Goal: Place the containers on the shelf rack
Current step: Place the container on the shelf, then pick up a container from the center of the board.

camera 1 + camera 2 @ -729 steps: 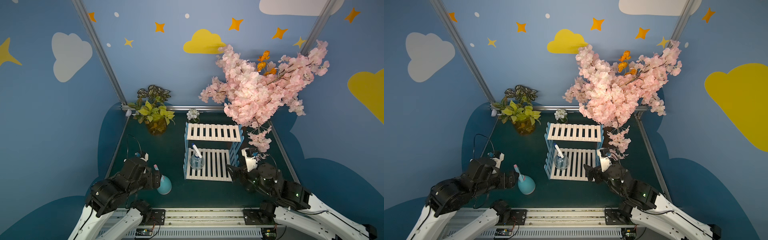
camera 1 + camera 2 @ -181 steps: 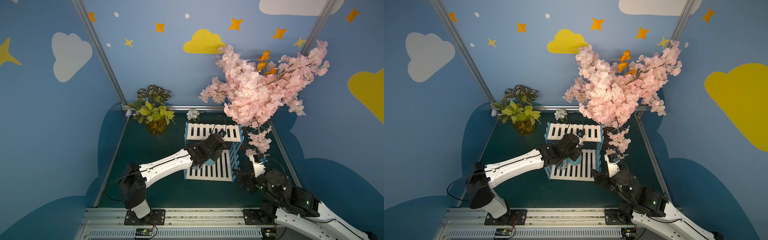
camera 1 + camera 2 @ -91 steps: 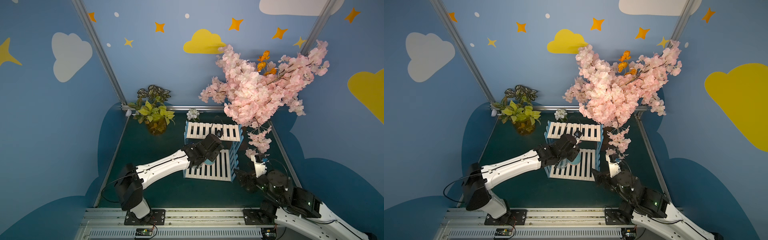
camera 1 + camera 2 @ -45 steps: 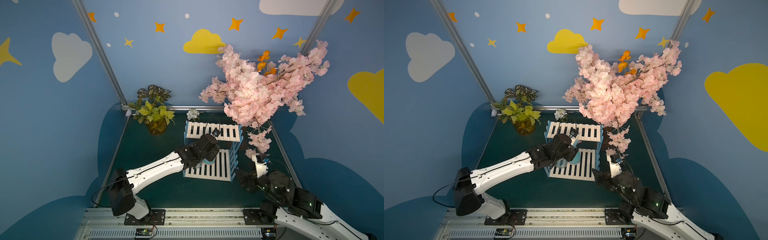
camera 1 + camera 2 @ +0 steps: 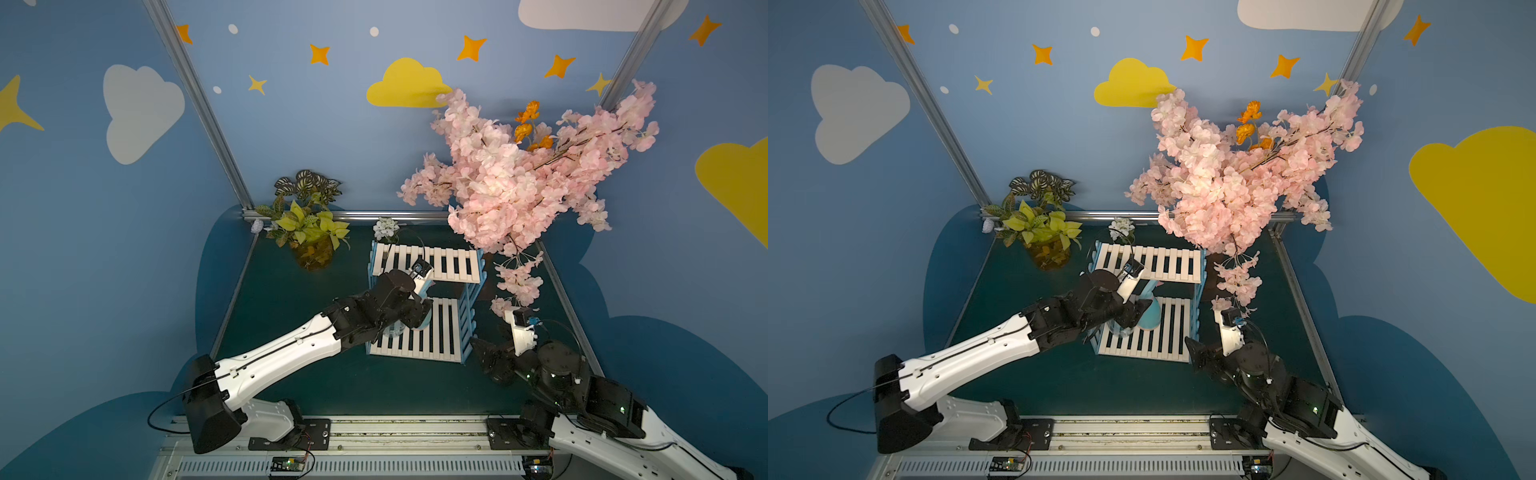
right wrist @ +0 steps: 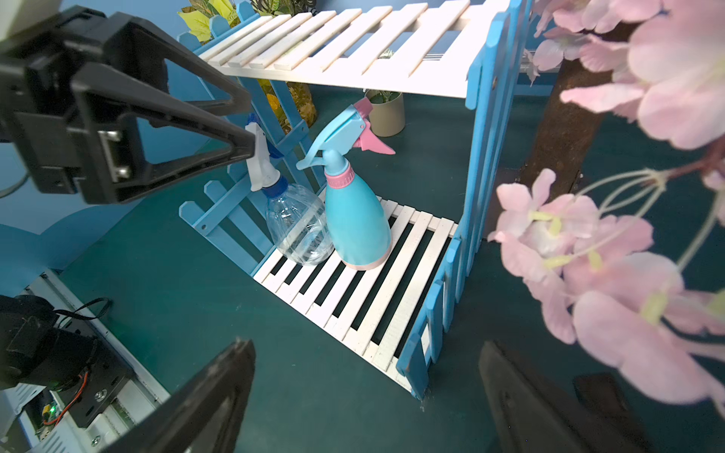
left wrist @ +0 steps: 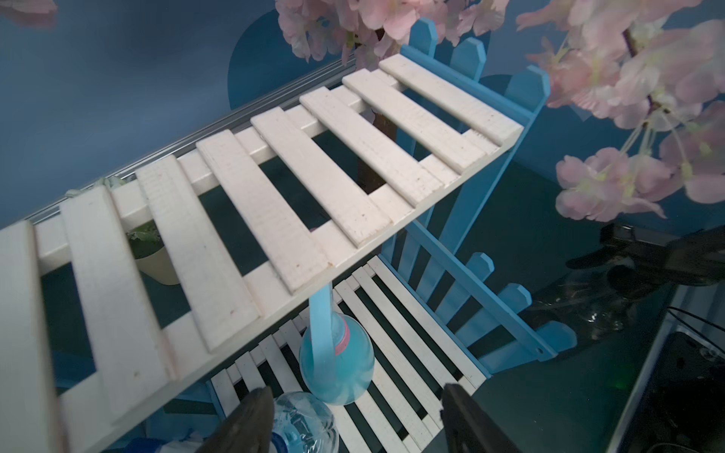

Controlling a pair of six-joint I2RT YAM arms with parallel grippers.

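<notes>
1. While the left jaws are standing apart and empty nearby, the teal bottle [image 6: 359, 223] is resting upright on the lower shelf of the shelf rack [image 6: 480, 117].
2. Clear bottle [image 6: 294, 227] is standing just beside it.
3. Right jaws are hanging apart, holding nothing.
4. Dark bottle [image 7: 588, 310] is apparently sitting on the tabletop [image 6: 196, 274], awaiting placement.

White-slatted rack [image 6: 353, 43], light-blue picket sides. Next, teal bottle [image 6: 355, 223], pink collar and nozzle tip; clear bottle [image 6: 296, 227], white nozzle, blue collar. Pink blossoms [image 5: 511, 178]. Dark teal table [image 5: 282, 291]. Blue wall [image 5: 332, 124], yellow clouds, orange stars.
</notes>
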